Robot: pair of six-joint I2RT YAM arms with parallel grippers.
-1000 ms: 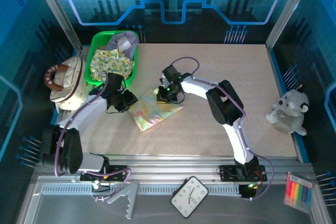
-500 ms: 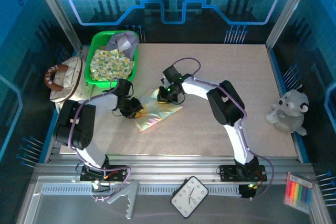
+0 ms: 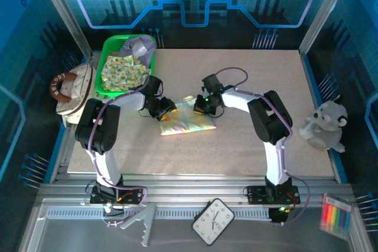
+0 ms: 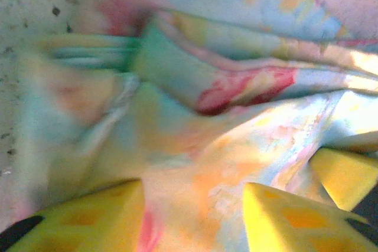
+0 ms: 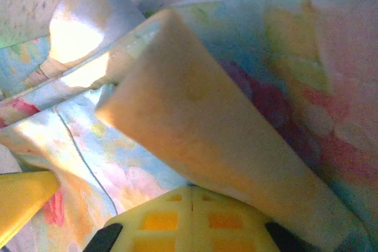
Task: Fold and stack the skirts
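The right claw (image 3: 203,107) pinches the far edge of the pastel skirt (image 3: 188,124), dragging it to the right across the tabletop (image 3: 254,146), while the left claw (image 3: 165,110) stands spread over its left corner.

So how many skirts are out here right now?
3. A pastel floral skirt lies on the table; a yellow-green printed skirt and a lavender-grey skirt sit in the green bin. More may hide underneath.

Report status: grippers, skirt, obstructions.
Left gripper open at floral skirt left end. Right gripper shut on its right edge. Skirt rumpled on table. No obstruction; other skirts in green bin.
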